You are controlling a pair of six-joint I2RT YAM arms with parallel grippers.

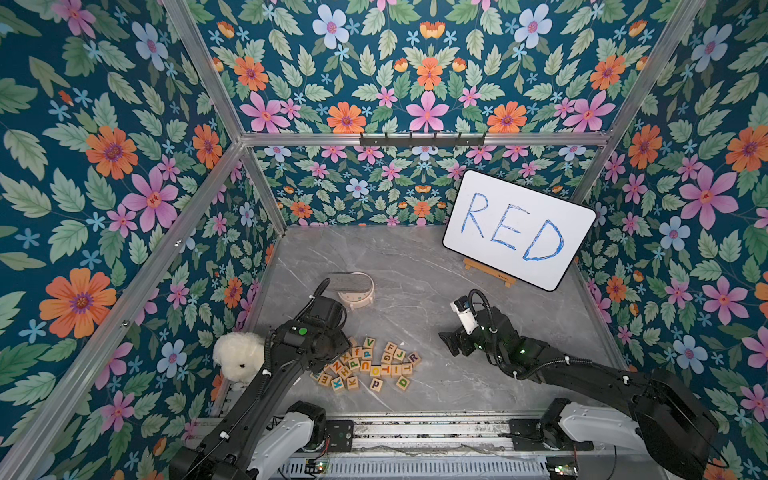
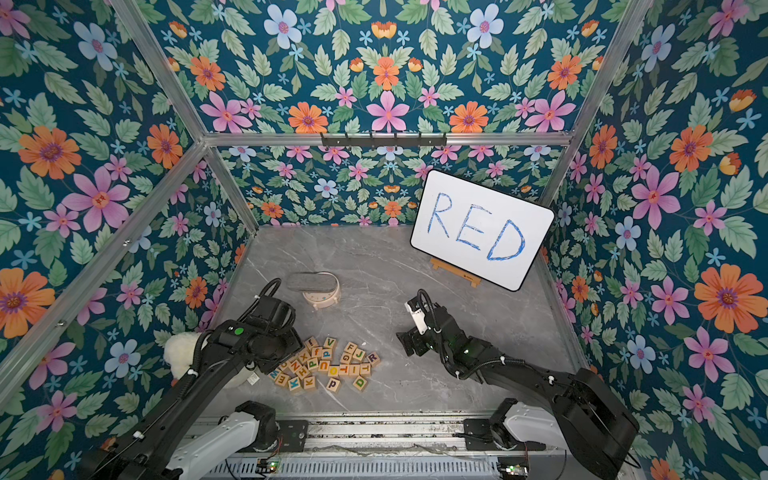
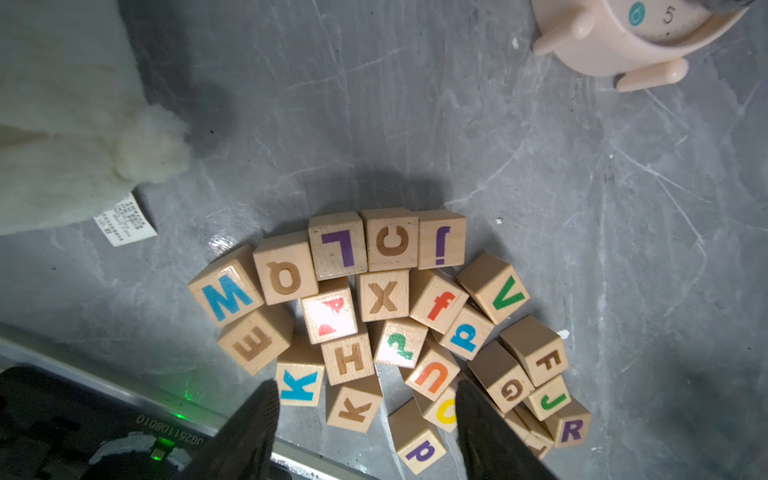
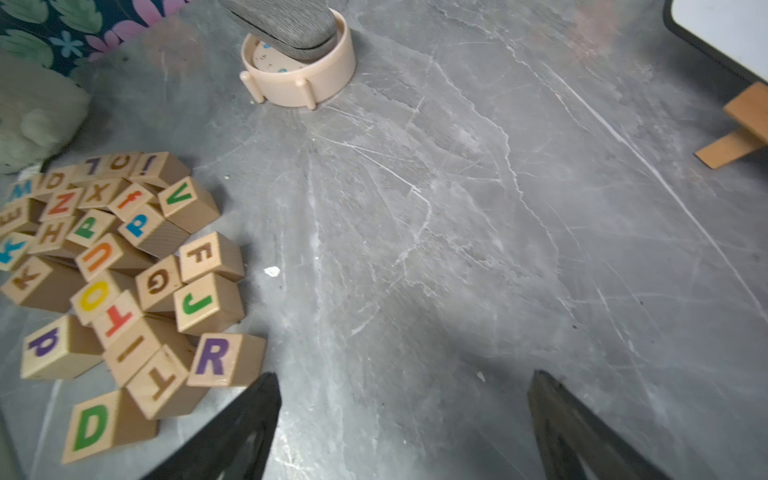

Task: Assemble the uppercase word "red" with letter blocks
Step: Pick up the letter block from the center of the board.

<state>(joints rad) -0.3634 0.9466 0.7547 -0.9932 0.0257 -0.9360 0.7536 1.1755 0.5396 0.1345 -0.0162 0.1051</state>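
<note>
The letter blocks (image 1: 368, 365) lie in a loose heap on the grey table, front left of centre. The purple R block (image 4: 214, 357) sits at the heap's right edge, also seen as the R block (image 1: 413, 357). A green D block (image 4: 91, 428) lies at the front right, and an E block (image 3: 253, 343) with a brown letter at the left. My left gripper (image 3: 365, 384) hangs open over the heap, with a brown K block (image 3: 353, 409) and others between its fingers, none gripped. My right gripper (image 4: 405, 376) is open over bare table, just right of the R block.
A white plush toy (image 1: 237, 359) lies left of the heap. A beige round timer (image 1: 355, 291) stands behind it. The whiteboard (image 1: 519, 228) reading RED leans on a wooden easel (image 1: 490, 272) at the back right. A metal rail (image 1: 415, 432) runs along the front.
</note>
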